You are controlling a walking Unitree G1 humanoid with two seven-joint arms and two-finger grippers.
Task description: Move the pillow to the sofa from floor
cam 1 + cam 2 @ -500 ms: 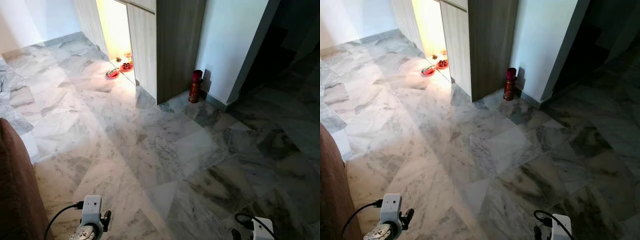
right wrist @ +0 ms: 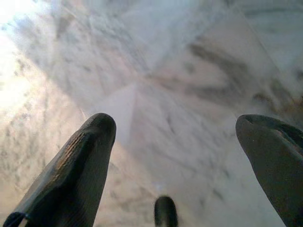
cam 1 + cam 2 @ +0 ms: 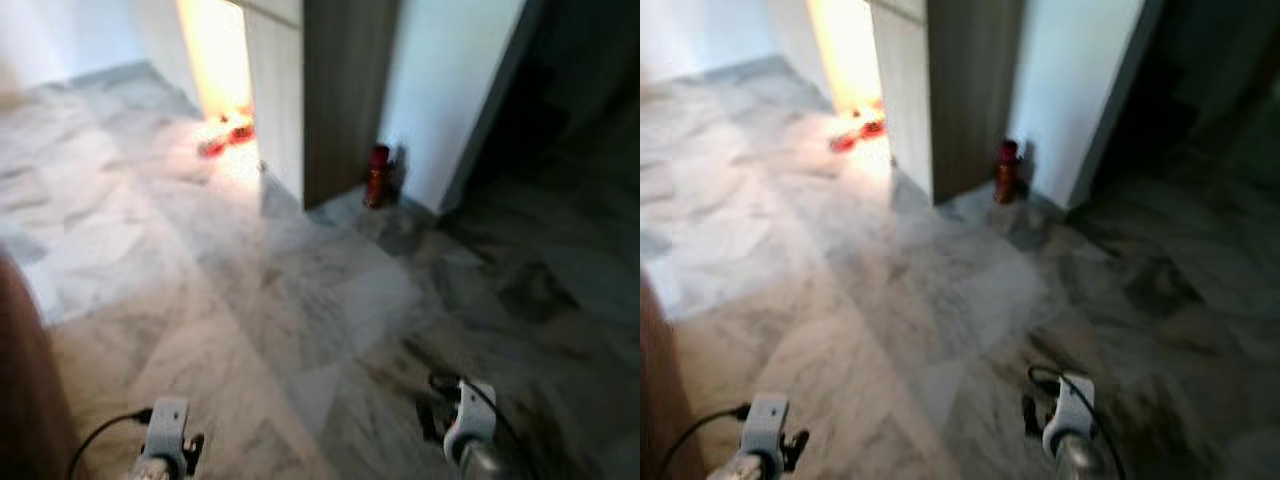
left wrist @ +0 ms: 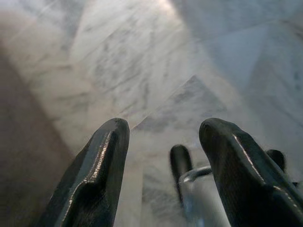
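1. Both eye views are motion-blurred; the red bowls (image 3: 225, 138) by the lit doorway are indistinct.
2. Brown sofa (image 3: 25, 400) is cut by the left edge.
3. Red bottle (image 3: 377, 175) lacks detail.

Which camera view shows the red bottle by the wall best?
The left eye view shows the red bottle best: it stands upright on the marble floor beside the wooden cabinet, though blurred. The right eye view shows the same bottle, equally blurred and slightly smaller. Both wrist views look down at floor past open black fingers.
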